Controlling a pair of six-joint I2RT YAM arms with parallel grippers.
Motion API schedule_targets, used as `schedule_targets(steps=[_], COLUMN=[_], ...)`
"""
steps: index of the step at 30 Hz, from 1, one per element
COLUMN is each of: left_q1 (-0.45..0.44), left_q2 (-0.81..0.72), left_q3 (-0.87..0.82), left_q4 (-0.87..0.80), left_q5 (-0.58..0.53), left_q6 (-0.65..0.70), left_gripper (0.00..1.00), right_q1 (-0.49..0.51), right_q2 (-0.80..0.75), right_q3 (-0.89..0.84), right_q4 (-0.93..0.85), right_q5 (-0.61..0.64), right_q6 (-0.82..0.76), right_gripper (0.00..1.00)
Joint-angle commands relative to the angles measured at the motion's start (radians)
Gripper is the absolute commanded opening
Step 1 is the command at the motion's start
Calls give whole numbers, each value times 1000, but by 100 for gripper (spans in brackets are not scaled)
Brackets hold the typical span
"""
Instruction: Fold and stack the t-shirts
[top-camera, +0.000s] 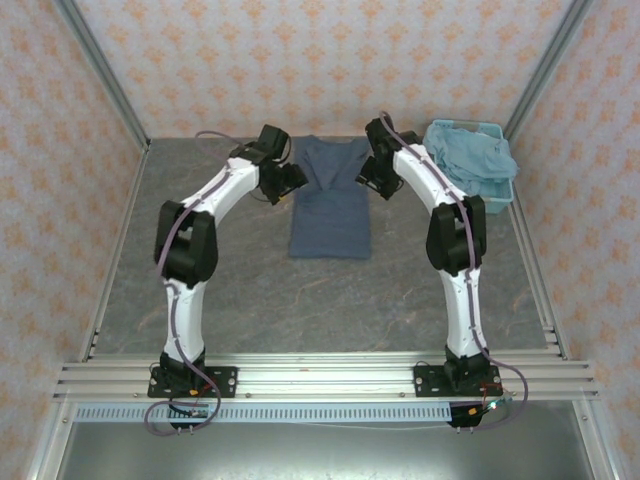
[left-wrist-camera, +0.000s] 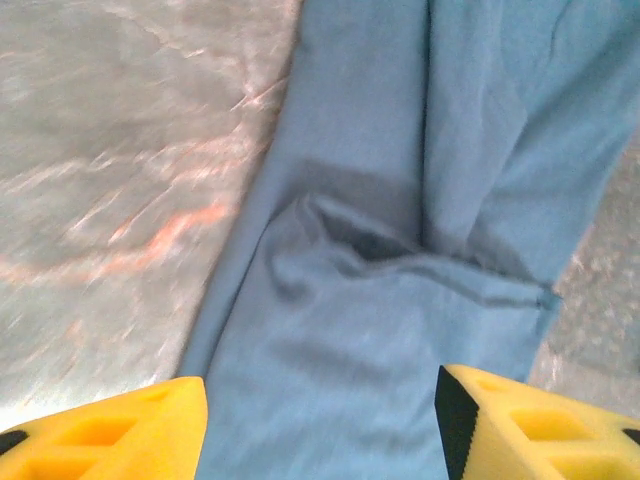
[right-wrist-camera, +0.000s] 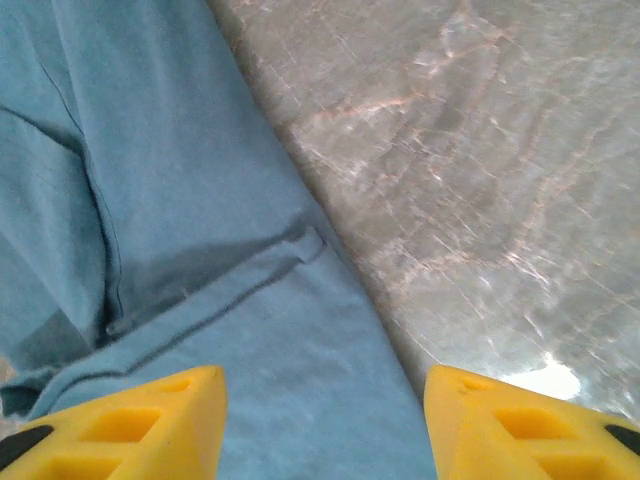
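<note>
Grey tabletop (top-camera: 240, 290): far-right slatted basket (top-camera: 497, 197) holds a pale sky-blue t-shirt (top-camera: 478, 155); my outstretched left gripper (left-wrist-camera: 320, 405) and right gripper (right-wrist-camera: 325, 400), jaws apart, flank the dark slate-blue t-shirt (top-camera: 332, 215).

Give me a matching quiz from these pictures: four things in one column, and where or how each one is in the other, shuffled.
1 dark shirt
2 pale shirt
3 basket
4 left end effector

A in the basket
B far right corner of the table
C open, over the dark shirt's edge
D lying flat at the centre

Pairs: 1-D, 2-A, 3-B, 4-C
</note>
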Motion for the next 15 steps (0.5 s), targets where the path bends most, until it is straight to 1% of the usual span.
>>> schedule_targets(steps=[1,5,8,12,15], left_q1=[-13,-50,-76,-78,-78], left_q2=[-203,-304,-331,-308,-254], left_q3=[-218,-491,-625,-693,-675], left_q4=[54,125,214,327,339], left_q5=[-18,73,103,132,132], left_q6=[-53,-127,-184,-244,-249], left_gripper=[60,61,64,65,64], right_q1=[20,47,70,90,91], right_q2=[-175,-374,-471,-506,-492], right_q3=[-177,-538,-737,-882,-938], right_q4=[14,164,291,422,488], right_q5=[9,-71,-165,-246,-277], right_q6=[-17,35,112,193,234], right_gripper=[55,56,58,59,59])
